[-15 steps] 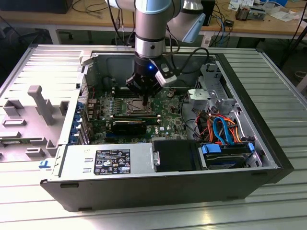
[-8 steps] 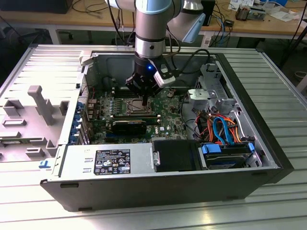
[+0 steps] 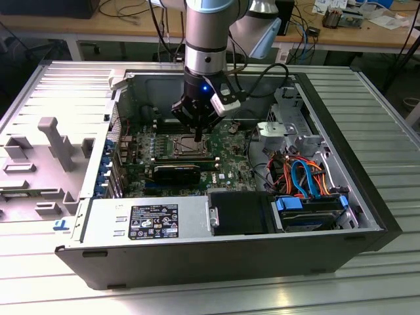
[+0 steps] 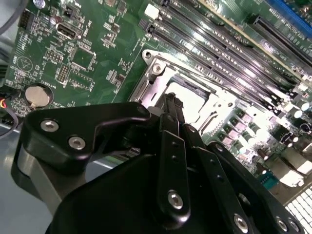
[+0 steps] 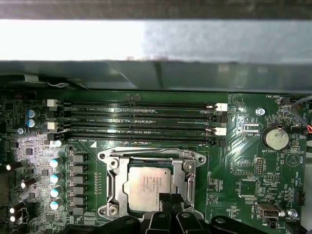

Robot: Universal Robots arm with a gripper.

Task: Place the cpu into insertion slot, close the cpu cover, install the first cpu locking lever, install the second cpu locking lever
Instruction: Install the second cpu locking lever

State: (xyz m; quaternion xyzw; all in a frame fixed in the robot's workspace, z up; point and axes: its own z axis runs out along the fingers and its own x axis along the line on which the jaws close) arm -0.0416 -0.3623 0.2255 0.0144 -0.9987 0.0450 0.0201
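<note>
Ribbed metal table [image 3: 387,111], cluttered wooden benches [image 3: 79,26] behind.

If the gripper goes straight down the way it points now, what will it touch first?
Most likely the cpu, seated in the insertion slot with the cpu cover around it. The gripper points at its edge; the remaining gap is unclear.

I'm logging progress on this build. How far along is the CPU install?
Done: the cpu sits in the insertion slot, and the cpu cover looks closed around it. In hand: the claw hovers at the socket's edge. Left: whether the locking levers are latched isn't clear.
</note>
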